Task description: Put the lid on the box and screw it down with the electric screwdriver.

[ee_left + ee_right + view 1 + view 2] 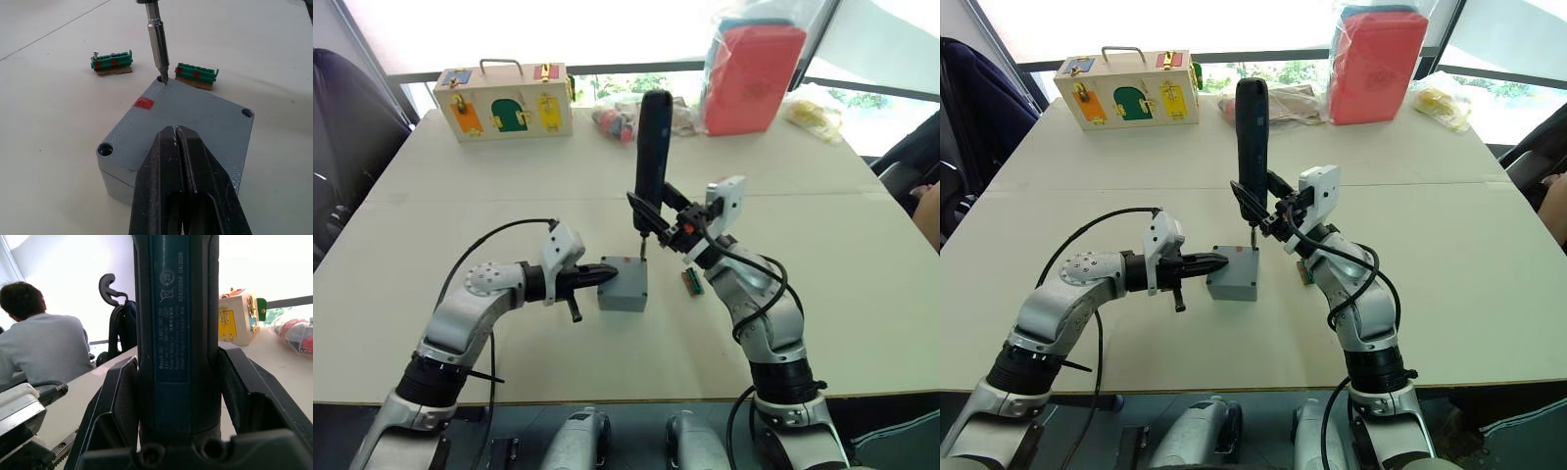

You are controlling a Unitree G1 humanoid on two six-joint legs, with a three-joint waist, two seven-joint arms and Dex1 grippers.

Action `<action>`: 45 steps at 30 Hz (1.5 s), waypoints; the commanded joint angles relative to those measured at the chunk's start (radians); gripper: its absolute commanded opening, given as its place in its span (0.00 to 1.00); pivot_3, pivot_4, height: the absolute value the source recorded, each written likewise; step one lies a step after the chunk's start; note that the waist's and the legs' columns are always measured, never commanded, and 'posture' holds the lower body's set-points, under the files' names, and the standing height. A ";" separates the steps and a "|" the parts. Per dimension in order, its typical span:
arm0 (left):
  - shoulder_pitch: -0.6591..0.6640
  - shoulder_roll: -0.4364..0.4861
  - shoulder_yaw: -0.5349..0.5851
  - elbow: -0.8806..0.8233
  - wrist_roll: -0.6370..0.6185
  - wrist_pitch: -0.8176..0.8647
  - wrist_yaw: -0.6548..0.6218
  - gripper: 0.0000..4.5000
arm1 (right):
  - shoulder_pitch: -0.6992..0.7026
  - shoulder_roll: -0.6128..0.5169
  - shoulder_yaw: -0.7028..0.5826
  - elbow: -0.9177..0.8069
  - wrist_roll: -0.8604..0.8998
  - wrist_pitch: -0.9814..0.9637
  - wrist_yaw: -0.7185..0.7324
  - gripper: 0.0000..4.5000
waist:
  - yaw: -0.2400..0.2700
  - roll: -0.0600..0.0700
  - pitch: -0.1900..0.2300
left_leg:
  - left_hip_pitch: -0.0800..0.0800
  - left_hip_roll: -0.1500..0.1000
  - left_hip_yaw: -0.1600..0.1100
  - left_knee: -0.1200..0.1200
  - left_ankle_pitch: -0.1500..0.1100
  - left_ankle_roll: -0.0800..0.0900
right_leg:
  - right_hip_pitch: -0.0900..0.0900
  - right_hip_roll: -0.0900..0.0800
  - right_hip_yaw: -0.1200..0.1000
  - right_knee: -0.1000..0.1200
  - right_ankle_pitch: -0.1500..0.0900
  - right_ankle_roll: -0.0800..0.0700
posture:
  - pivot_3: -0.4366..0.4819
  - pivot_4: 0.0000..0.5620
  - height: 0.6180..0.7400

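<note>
Pale tabletop (822, 225) by bright windows holds the box (625, 289) near its middle, the lid (195, 117) already seated flush on it. Left gripper (178, 142), its fingers pressed together, bears on the lid's top to steady it. Right gripper (671, 227) is clamped round the electric screwdriver (651, 157), held upright with its bit (157, 46) just beside a far corner screw hole. To drive well, keep the tool plumb over the hole, press straight down and hold the lid pinned so the box cannot twist. Its label seems to read Bosch GO and 04/2026; finer print is illegible. Green connector pieces (111, 61) lie just to the right of the box
</note>
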State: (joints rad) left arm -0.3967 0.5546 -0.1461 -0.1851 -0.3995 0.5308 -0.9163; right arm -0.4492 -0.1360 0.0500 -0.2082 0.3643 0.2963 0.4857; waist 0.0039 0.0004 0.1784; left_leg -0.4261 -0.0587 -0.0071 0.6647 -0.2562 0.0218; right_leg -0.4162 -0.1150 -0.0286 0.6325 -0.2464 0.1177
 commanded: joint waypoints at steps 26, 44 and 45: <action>0.008 0.011 -0.017 -0.051 0.017 0.051 0.001 0.00 | 0.154 0.002 0.040 0.091 -0.086 -0.194 -0.010 0.43 | 0.001 0.000 -0.001 | 0.011 0.000 0.000 -0.001 -0.001 0.001 | 0.011 0.000 0.000 -0.002 0.000 0.000 | 0.48 0.27 1.00; 0.016 0.020 -0.040 -0.030 0.046 0.018 -0.014 0.00 | 0.184 -0.012 0.120 0.155 -0.162 -0.221 -0.027 0.43 | 0.000 -0.001 -0.019 | 0.018 0.001 0.000 -0.004 -0.005 0.007 | 0.013 0.000 0.000 -0.003 -0.002 -0.002 | 0.48 0.27 1.00; 0.017 0.020 -0.039 -0.031 0.047 0.020 -0.013 0.00 | 0.190 -0.010 0.120 0.158 -0.163 -0.220 -0.029 0.43 | 0.001 -0.001 -0.020 | 0.018 0.001 0.000 -0.004 -0.005 0.007 | 0.013 0.000 0.000 -0.003 -0.002 -0.002 | 0.48 0.27 1.00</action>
State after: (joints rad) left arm -0.3864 0.5680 -0.1807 -0.1978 -0.3581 0.5425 -0.9319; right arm -0.3118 -0.1361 0.1292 -0.1417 0.2445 0.0310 0.4553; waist 0.0044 -0.0008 0.1583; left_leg -0.4079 -0.0581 -0.0074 0.6610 -0.2612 0.0290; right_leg -0.4037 -0.1149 -0.0283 0.6298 -0.2481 0.1159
